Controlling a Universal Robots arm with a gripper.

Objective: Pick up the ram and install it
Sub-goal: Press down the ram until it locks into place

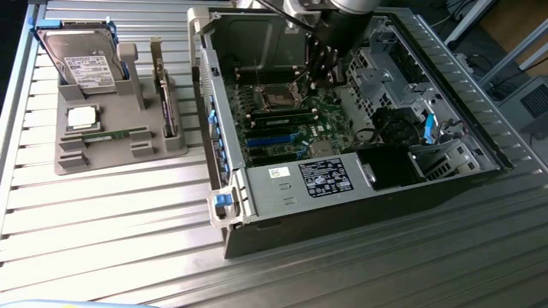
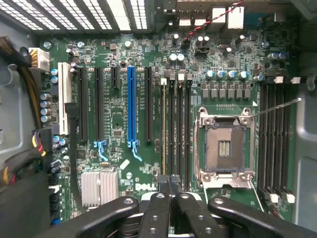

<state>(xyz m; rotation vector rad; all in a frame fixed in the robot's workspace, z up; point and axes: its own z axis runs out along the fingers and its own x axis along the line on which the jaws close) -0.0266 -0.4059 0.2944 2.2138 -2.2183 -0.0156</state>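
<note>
Closest to the wrist camera are my gripper (image 2: 171, 208) fingers (image 2: 157, 210), black and drawn together, with nothing pinched between them. My arm reaches down from above into the open computer case (image 1: 256, 192), wrist pointing nearly straight down at the motherboard (image 2: 119, 124), and in the exterior view my gripper (image 1: 321, 67) hangs just above the empty processor socket (image 1: 278, 96). Taking that socket (image 2: 224, 146) as the landmark: a bank of four memory slots (image 2: 176, 126) runs just beside it, toward the blue expansion slot (image 2: 131, 104), and my fingertips sit at the end of that bank. One ram (image 1: 107, 136) stick lies outside the case, well apart from the socket, flat on the grey parts holder (image 1: 120, 151), just beside the square silver processor chip (image 1: 82, 117) and near the hard drive (image 1: 83, 61) standing in the same holder.
</note>
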